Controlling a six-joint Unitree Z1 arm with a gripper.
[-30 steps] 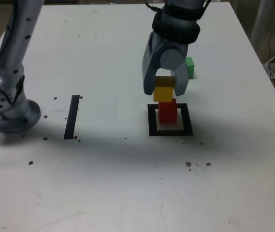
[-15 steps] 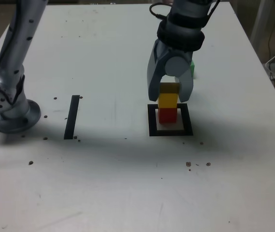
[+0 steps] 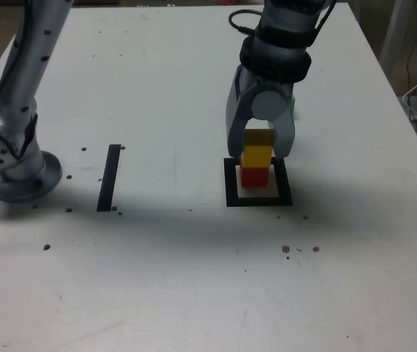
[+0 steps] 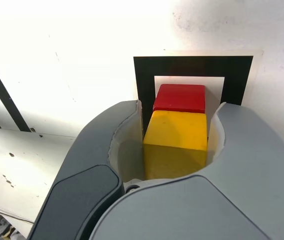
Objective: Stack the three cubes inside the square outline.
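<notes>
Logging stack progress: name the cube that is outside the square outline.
The green cube, on bare table behind the gripper; red and yellow are stacked inside the outline.

I see a yellow cube [image 3: 256, 155] over a red cube [image 3: 253, 175], both solid-coloured. The square outline [image 3: 229, 183] is thick black around a white centre. My end effector [image 3: 260, 143] is grey-blue with pale inner pads. A sliver of green cube [image 3: 292, 107] shows. The counter [image 3: 193, 264] is white, speckled dark, with a thin black strip [image 3: 109, 177].
</notes>
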